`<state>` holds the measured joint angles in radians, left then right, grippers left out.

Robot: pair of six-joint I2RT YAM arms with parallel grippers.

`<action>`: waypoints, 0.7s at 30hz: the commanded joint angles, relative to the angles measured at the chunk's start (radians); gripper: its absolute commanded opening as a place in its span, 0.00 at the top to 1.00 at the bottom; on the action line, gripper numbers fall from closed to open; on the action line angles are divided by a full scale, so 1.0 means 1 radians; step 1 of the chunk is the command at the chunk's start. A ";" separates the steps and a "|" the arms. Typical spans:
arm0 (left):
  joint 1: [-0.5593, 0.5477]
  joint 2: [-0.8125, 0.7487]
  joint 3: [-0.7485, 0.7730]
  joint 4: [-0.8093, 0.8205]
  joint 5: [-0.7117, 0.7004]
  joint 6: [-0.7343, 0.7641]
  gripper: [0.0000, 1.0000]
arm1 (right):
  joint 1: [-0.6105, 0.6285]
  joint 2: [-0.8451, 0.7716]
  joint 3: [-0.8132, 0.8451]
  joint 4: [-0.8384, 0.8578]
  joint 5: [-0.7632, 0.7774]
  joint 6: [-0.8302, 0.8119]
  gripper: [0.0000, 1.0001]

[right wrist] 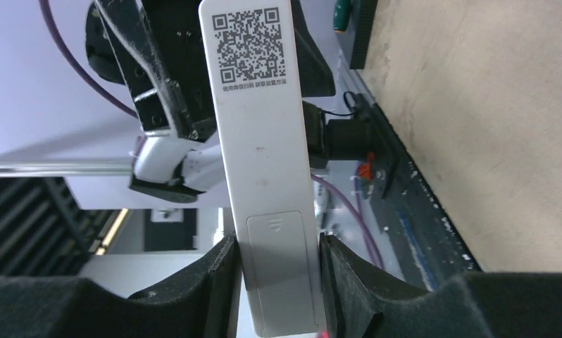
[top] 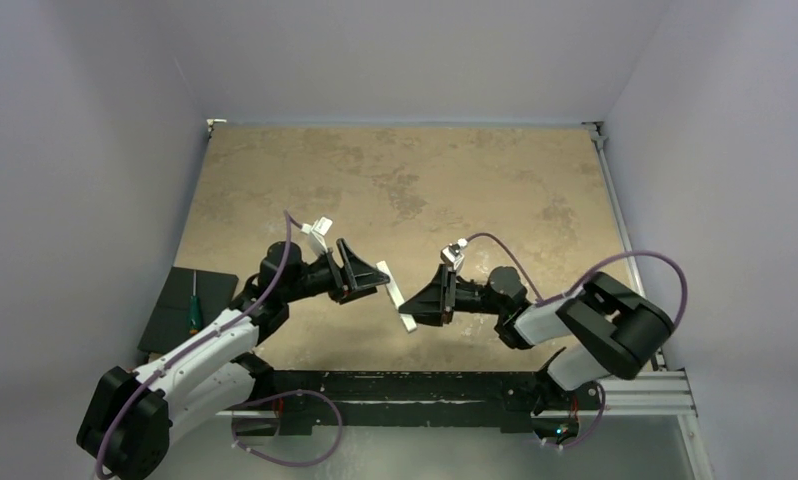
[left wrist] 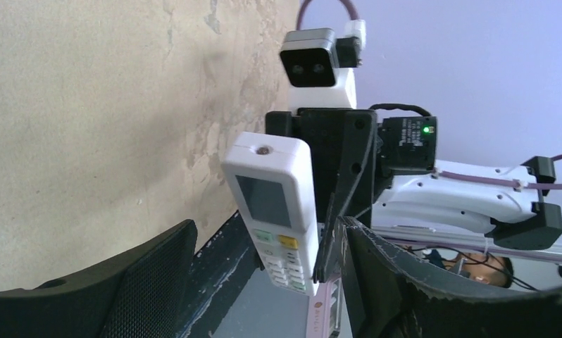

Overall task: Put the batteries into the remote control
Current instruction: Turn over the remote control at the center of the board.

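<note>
The remote control [top: 395, 296], a slim white bar, hangs in the air above the table's near edge. My right gripper [top: 418, 300] is shut on its lower end. In the right wrist view the remote control [right wrist: 264, 169] shows its back, with a QR label and a closed battery cover between my right gripper [right wrist: 278, 246] fingers. My left gripper [top: 368, 275] stands open on the other side. In the left wrist view the remote control [left wrist: 271, 204] shows its screen and buttons, between the wide-apart jaws of my left gripper [left wrist: 267, 232]. The batteries are out of view.
A black mat [top: 170, 320] lies at the table's left edge with a green-handled screwdriver [top: 194, 312] on it. A metal rail [top: 455, 385] runs along the near edge between the arm bases. Grey walls close in the left, right and far sides.
</note>
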<state>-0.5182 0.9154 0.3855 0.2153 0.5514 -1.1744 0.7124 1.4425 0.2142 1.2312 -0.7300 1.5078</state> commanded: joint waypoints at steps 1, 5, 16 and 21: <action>0.004 -0.024 -0.021 0.131 0.031 -0.062 0.29 | -0.001 0.154 -0.020 0.588 -0.017 0.266 1.00; 0.006 -0.023 -0.035 0.157 0.038 -0.079 0.30 | 0.025 0.195 -0.001 0.599 -0.007 0.261 1.00; 0.004 -0.021 -0.053 0.180 0.043 -0.094 0.31 | 0.033 0.176 0.031 0.599 0.016 0.259 1.00; 0.004 -0.019 -0.058 0.182 0.047 -0.093 0.31 | 0.033 0.154 0.043 0.599 0.019 0.262 1.00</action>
<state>-0.5179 0.9066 0.3382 0.3363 0.5777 -1.2636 0.7395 1.6405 0.2249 1.4979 -0.7242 1.7615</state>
